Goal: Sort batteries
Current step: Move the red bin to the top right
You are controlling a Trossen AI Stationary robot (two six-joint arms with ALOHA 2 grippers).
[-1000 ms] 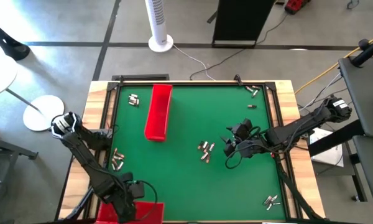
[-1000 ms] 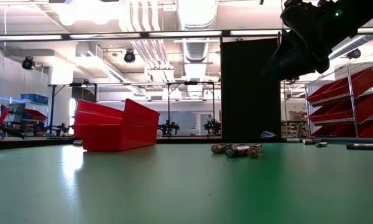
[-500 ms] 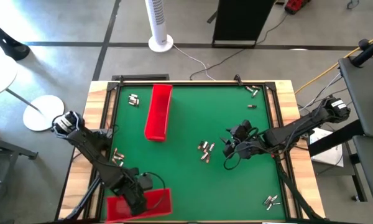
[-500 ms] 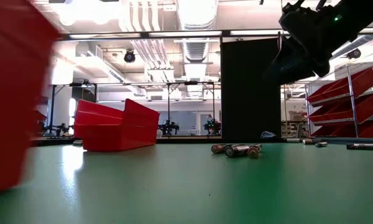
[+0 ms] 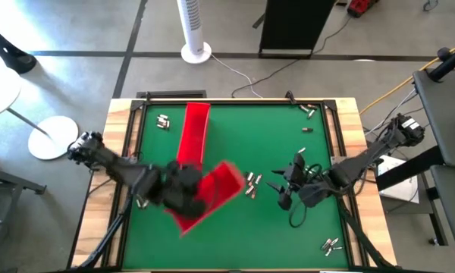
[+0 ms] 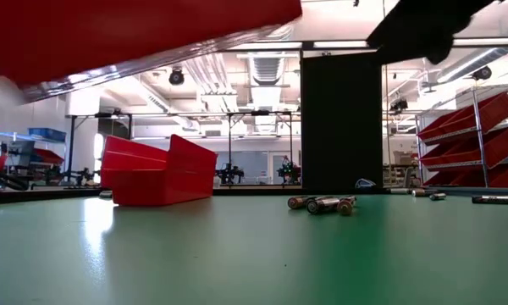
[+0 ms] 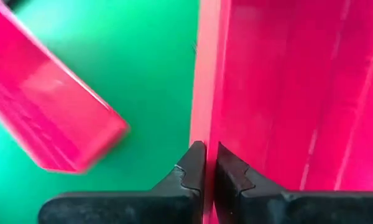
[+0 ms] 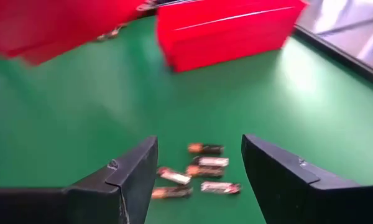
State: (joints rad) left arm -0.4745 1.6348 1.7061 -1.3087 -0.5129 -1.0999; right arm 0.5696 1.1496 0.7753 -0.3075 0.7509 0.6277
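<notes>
Batteries scattered in small clusters over the green bench

The batteries nearest the middle form a loose cluster of small silvery-grey cylinders, lying flat on their sides, some with dark or coppery ends; the low view shows them side by side on the mat. A second group lies near the far left corner. A third lies by the far right corner, with a single one just nearer than it. A few more lie crossed near the near right corner. One or two show at the left edge, partly hidden.
</notes>
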